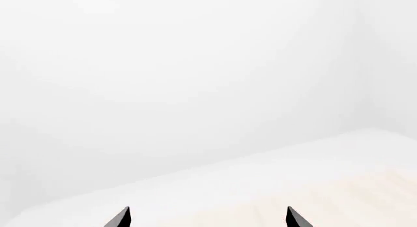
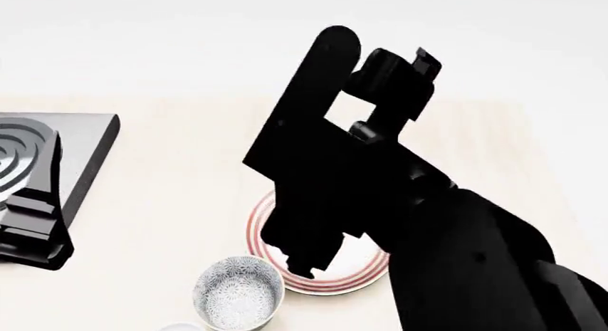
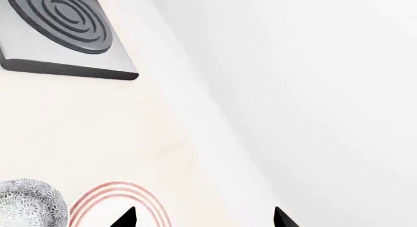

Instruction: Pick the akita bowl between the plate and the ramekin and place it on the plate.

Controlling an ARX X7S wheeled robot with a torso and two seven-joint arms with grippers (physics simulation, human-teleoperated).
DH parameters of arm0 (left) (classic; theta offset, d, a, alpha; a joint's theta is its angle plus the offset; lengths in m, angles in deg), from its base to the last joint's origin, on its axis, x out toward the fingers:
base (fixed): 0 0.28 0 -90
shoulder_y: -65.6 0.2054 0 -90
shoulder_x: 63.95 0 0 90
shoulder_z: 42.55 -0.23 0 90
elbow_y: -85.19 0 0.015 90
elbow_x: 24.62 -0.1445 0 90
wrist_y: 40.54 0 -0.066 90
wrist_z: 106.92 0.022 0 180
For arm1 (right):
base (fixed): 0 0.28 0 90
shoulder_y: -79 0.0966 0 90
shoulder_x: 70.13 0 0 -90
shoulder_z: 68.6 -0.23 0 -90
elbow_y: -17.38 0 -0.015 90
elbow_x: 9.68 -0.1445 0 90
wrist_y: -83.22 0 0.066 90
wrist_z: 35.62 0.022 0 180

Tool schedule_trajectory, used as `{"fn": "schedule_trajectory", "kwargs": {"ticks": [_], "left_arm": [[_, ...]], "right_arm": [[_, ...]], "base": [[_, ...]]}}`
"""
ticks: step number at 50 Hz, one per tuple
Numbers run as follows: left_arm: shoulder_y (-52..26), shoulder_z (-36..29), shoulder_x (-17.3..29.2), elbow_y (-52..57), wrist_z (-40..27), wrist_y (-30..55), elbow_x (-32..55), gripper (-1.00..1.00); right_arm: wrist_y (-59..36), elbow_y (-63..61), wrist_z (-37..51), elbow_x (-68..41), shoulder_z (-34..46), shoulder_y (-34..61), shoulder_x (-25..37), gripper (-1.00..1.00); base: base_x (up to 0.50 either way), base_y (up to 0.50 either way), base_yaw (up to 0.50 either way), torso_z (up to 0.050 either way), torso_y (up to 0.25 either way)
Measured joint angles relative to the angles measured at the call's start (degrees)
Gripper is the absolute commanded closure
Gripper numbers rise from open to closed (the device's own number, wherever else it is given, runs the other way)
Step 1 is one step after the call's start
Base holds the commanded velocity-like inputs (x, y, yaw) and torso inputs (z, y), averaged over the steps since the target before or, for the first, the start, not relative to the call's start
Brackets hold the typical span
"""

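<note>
The akita bowl (image 2: 238,297), speckled grey and white, stands on the pale table just left of the plate (image 2: 354,280), a white plate with red rings. A sliver of the white ramekin (image 2: 182,327) shows at the lower edge beside the bowl. My right arm hangs over the plate and hides most of it, with the right gripper (image 2: 304,263) above its left part. In the right wrist view the right gripper (image 3: 203,219) is open and empty over the plate (image 3: 111,197), with the bowl (image 3: 29,202) off to one side. My left gripper (image 1: 207,218) is open and empty, facing a white wall.
A grey square stove plate (image 2: 81,142) with dark concentric rings lies at the table's left, also seen as the stove plate (image 3: 62,31) in the right wrist view. A dark piece, probably part of my left arm (image 2: 33,231), overlaps it. The table's pale far edge (image 1: 325,188) meets the wall.
</note>
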Motion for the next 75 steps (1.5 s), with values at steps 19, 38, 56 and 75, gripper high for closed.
{"fn": "schedule_trajectory", "kwargs": {"ticks": [19,38,56,75], "left_arm": [[0.1,-0.8,1.7,-0.7,0.1,-1.4,-0.7,-1.0],[1.0,-1.5,2.5,-1.3,0.3,-2.9,-1.1,-1.0],[1.2,-1.3,2.9,-1.2,0.0,-3.3,-0.3,-1.0],[2.0,-0.4,3.5,-0.4,-0.3,-3.7,1.2,-1.0]], "right_arm": [[11.4,12.8,-11.7,11.9,20.1,7.7,0.2,-1.0],[20.0,17.7,-14.0,11.1,24.4,6.7,-1.8,-1.0],[24.5,20.8,-12.4,9.7,24.2,4.5,-5.0,-1.0],[26.1,19.5,-14.2,8.5,27.1,2.2,-5.8,-1.0]], "base": [[0.0,0.0,0.0,0.0,0.0],[0.0,0.0,0.0,0.0,0.0],[0.0,0.0,0.0,0.0,0.0],[0.0,0.0,0.0,0.0,0.0]]}}
